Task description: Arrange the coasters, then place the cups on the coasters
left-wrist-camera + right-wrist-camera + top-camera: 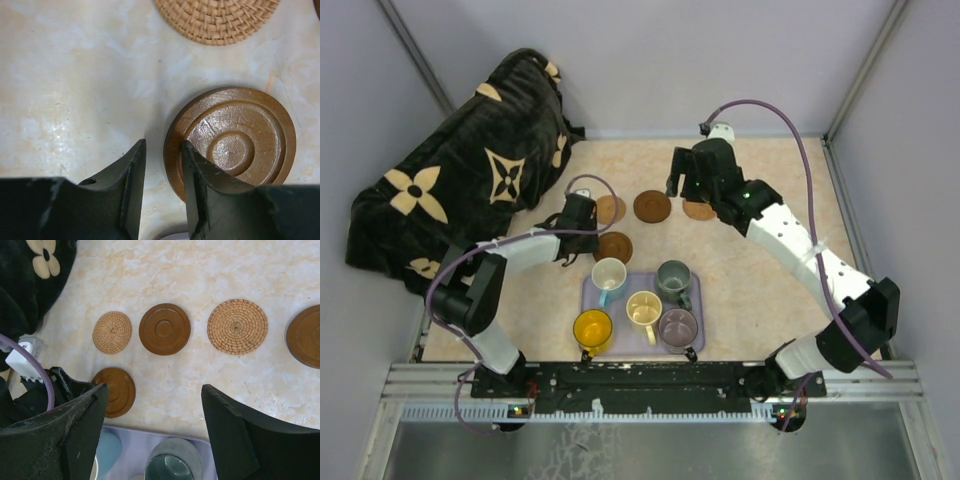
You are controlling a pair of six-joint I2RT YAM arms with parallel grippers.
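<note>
You're arranging coasters (164,328): left gripper (162,147) is hovering narrowly open, empty, one finger over the dark coaster (235,145) lying flat by the lavender tray (638,282). Right gripper (155,390) is gaping wide, empty. Cups (644,308) are waiting in the tray; the next move likely needs the jaws straddling that rim.

**Edges and Fingers Cut Off Coasters and Cups**

In the left wrist view, the top edge crops a woven coaster (216,20). A finger (210,200) of the left gripper (163,145) covers the near rim of the dark ringed coaster (240,145). A dark sliver (318,7) in the top right corner is too small to name.

In the right wrist view, the right edge cuts a dark coaster (306,335) and the bottom edge cuts the grey-green cup (172,465). A finger (75,440) of the right gripper (154,390) hides most of the pale blue cup (107,452).

From above, the right gripper overlaps a tan coaster (701,212).
</note>
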